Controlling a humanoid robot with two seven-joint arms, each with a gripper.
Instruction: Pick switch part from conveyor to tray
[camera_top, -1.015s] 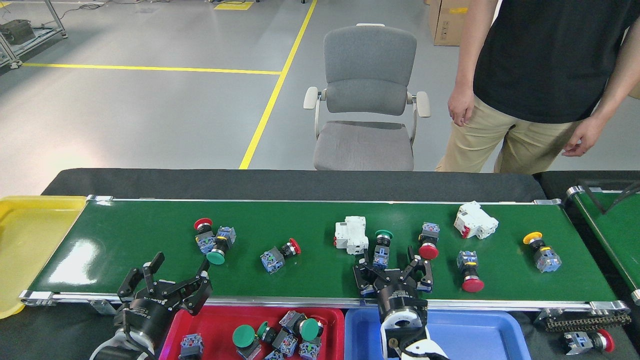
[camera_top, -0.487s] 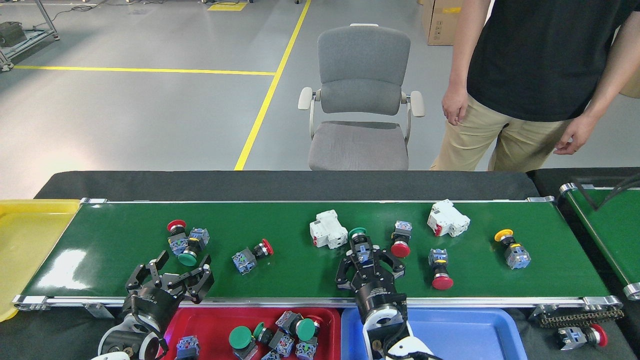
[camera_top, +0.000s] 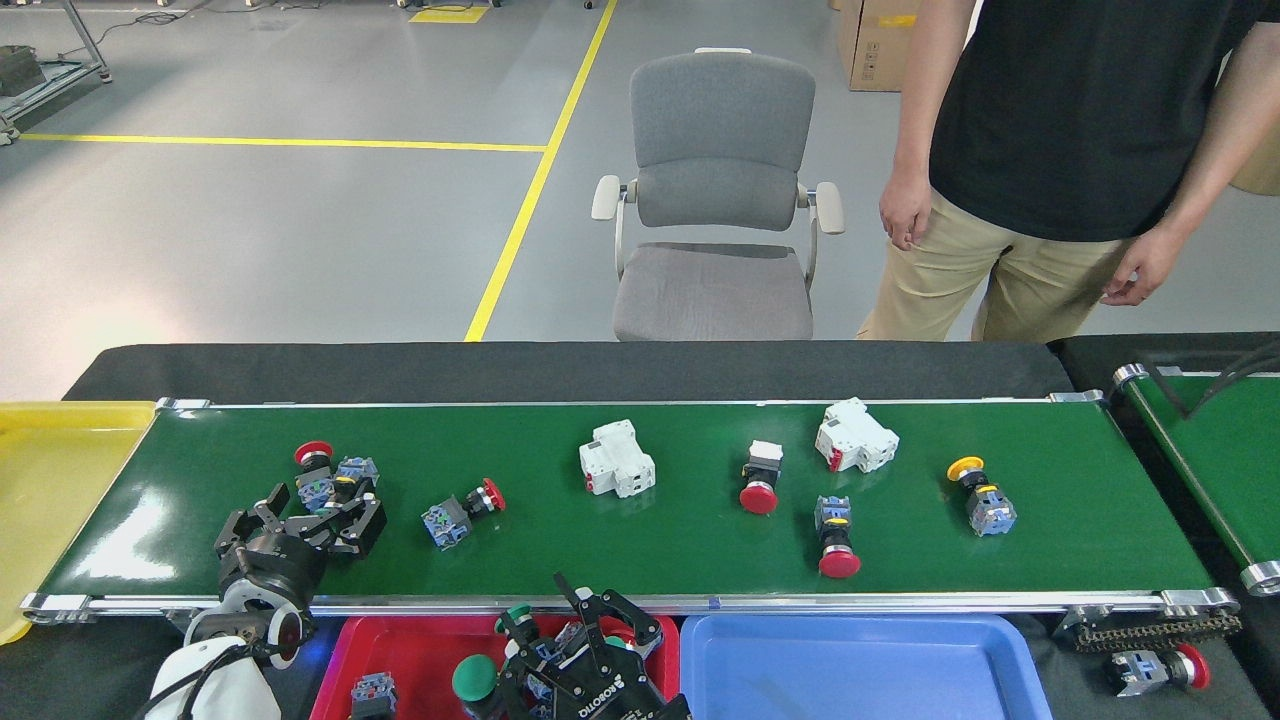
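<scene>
The right gripper (camera_top: 590, 640) has carried the green-capped switch (camera_top: 517, 617) off the conveyor (camera_top: 640, 540) — now released into the red tray (camera_top: 400, 650); the left gripper (camera_top: 300, 520) spreads wide around another switch pair (camera_top: 335, 478).

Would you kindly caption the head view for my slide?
Right pincer over the red tray; left pincer reaches switch parts on the green conveyor.

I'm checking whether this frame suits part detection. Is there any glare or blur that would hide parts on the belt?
Head view: a bright glare patch sits on the conveyor near its left end, beside the left claw; parts on the belt look sharp; the right claw over the red tray shows no obvious blur.
</scene>
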